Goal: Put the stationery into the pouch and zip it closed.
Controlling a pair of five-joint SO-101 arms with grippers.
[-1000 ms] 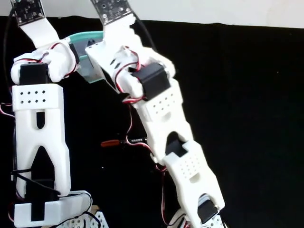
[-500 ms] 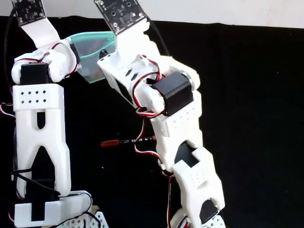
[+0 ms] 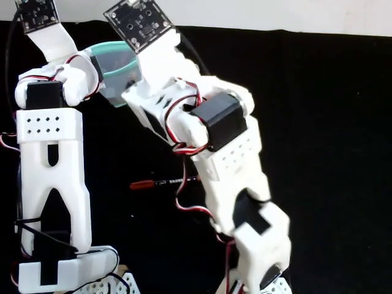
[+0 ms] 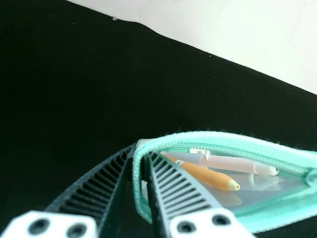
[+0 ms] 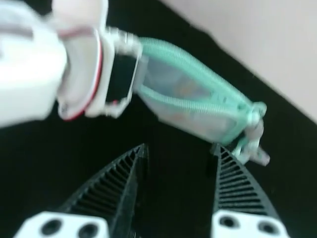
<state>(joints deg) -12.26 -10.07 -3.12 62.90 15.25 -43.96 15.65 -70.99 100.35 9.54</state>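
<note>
Pouch point(image 3: 116, 61) in the high view's upper left, near the far edge of the black mat point(image 3: 331, 153); mouth unzipped, long axis running rightward from the left gripper point(image 4: 138, 151), which pinches its end. Orange pen point(image 4: 203, 173) lies inside. Right gripper point(image 5: 179, 148) is spread wide, near the pouch but apart. The mat stretches on to the right.

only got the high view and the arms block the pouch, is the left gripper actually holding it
observer: yes, in the left wrist view the left gripper is shut on the rim of the pouch.
operator: anything inside
observer: an orange pen and a white pen lie inside, and the zip is open.
operator: and the right gripper
observer: the right gripper is open and short of the pouch, not touching it.
</note>
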